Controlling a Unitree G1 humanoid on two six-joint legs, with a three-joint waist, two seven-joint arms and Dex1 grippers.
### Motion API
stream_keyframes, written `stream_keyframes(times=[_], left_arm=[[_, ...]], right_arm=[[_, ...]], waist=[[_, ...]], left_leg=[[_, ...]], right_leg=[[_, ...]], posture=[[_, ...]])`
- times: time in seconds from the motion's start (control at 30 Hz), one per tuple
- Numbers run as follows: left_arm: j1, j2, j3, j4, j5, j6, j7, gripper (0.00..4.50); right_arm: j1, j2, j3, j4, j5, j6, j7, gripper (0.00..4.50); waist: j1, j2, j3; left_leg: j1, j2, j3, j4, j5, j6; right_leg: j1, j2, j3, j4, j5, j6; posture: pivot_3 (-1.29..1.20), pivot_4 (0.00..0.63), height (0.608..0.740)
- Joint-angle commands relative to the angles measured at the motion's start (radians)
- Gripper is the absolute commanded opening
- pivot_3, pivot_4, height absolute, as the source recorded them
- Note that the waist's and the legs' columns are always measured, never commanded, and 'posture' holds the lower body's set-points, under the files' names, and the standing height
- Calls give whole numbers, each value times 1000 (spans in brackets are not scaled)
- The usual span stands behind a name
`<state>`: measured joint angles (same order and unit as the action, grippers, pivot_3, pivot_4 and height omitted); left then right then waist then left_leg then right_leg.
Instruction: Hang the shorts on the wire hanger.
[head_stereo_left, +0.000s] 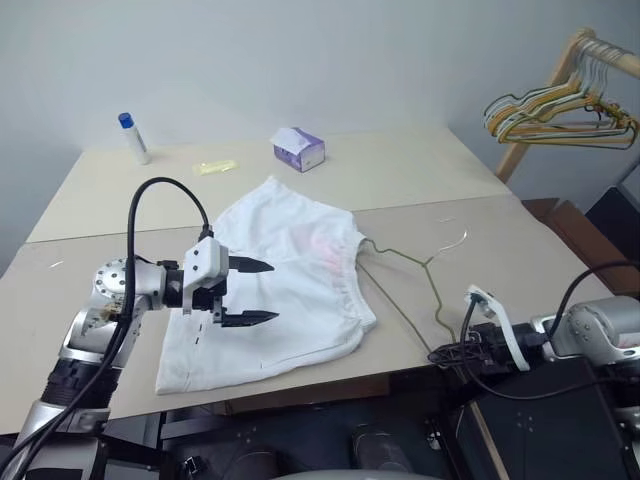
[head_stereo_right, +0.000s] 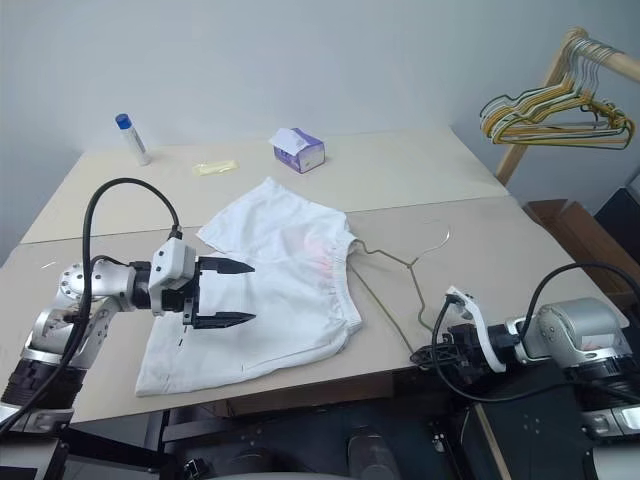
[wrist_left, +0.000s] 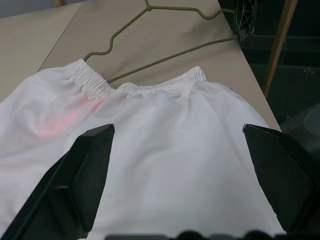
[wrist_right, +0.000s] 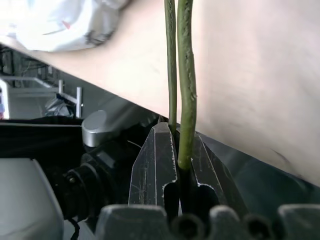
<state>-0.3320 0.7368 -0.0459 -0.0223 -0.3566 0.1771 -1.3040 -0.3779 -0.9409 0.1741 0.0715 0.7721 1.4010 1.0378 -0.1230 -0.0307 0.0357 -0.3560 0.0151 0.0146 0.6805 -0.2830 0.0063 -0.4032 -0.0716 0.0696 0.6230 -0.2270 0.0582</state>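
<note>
Beige tabletop boards (head_stereo_left: 420, 175) meet a plain pale wall, with a wooden rack at the upper right of the frame carrying a bunch of yellow, green and white hangers (head_stereo_left: 560, 112). Toward the upper left stand a small white bottle with a blue cap (head_stereo_left: 133, 137) and a purple-and-white tissue box (head_stereo_left: 299, 149).

Centre frame, the white cloth shorts with a gathered elastic waistband and faint pink print (head_stereo_left: 285, 290) lie flat on the table, waistband toward the right. The thin dark wire hanger (head_stereo_left: 405, 282) lies just right of them, one shoulder reaching into or under the waistband; which, I cannot tell. Its lower bar runs to the table's near edge.

The left gripper (head_stereo_left: 258, 292) hovers over the shorts at lower left with its black fingers spread wide and nothing between them. The right gripper (wrist_right: 178, 165), at the lower right table edge, is clamped tight on the hanger's wire, as the right wrist view shows.

The shorts look light, limp and prone to bunching; the elastic waistband is the firmest place to pinch, probably at its near corner. The hanger is stiff, thin and likely slick, so it may twist within the grip as cloth drags over it.
</note>
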Motion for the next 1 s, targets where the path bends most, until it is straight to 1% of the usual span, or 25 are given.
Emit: stream_keyframes(times=[0.03, 0.13, 0.33, 0.47, 0.6, 0.67, 0.73, 0.83, 0.93, 1.0], left_arm=[[-3, -6, 7, -11, -3, -21, 11, 4442], [-1, -11, 0, -12, 8, -26, 18, 4442], [26, -11, -4, -38, 16, -27, 39, 4442], [55, -4, 1, -63, 21, -28, 56, 4442], [69, -4, 1, -75, 23, -28, 71, 4442], [72, -6, -4, -82, 24, -23, 79, 4442], [73, -9, -10, -86, 26, -21, 87, 4442], [72, -8, -15, -89, 31, -23, 93, 4442], [73, -8, -14, -90, 32, -21, 93, 4442], [75, -9, -14, -91, 34, -23, 94, 4442]], right_arm=[[-76, -29, 68, 51, -39, -59, 112, 0], [-154, -27, 154, 156, -95, -95, 205, 0], [-301, 11, 317, 363, -259, -205, 335, 0], [-335, 6, 383, 400, -311, -261, 467, 0], [-382, 39, 391, 472, -348, -270, 520, 0], [-422, 83, 388, 547, -374, -267, 512, 0], [-467, 139, 369, 662, -403, -277, 493, 0], [-514, 188, 348, 781, -437, -310, 500, 0], [-522, 196, 363, 786, -455, -335, 563, 0], [-523, 208, 363, 792, -461, -327, 573, 0]], waist=[[0, 0, 0], [1, 0, 0], [2, 0, 0], [9, 0, 0], [17, 0, 0], [18, 0, 0], [21, 0, 0], [25, 0, 0], [33, 0, 0], [32, 0, 0]], left_leg=[[0, 0, 0, 0, 0, 0], [0, 0, 0, 0, 0, 0], [0, 0, 0, 0, 0, 0], [0, 0, 0, 0, 0, 0], [0, -1, 0, 0, 0, 0], [1, -1, 0, 1, 0, 0], [1, 0, 0, 1, 0, 0], [1, -1, 0, 1, 0, 0], [0, -1, 0, 1, 0, 0], [0, -2, 0, 1, 0, 0]], right_leg=[[0, 0, 0, 0, 0, 0], [0, 0, 0, 0, 0, 0], [-1, 0, 0, 0, 3, -5], [-1, -1, 0, 1, 3, -5], [-1, -1, 0, 2, 3, -5], [-1, -1, 0, 3, 3, -6], [0, 0, 0, 3, 4, -6], [0, 0, 0, 3, 4, -7], [-1, -2, -1, 3, 4, -7], [-1, -2, -1, 3, 4, -6]], posture=[[-99, 0, 740], [-85, 0, 740], [-61, 0, 740], [-44, 0, 740], [-39, 0, 740], [-37, 0, 740], [-33, 0, 740], [-31, 0, 740], [-31, 0, 740], [-33, 0, 740]])
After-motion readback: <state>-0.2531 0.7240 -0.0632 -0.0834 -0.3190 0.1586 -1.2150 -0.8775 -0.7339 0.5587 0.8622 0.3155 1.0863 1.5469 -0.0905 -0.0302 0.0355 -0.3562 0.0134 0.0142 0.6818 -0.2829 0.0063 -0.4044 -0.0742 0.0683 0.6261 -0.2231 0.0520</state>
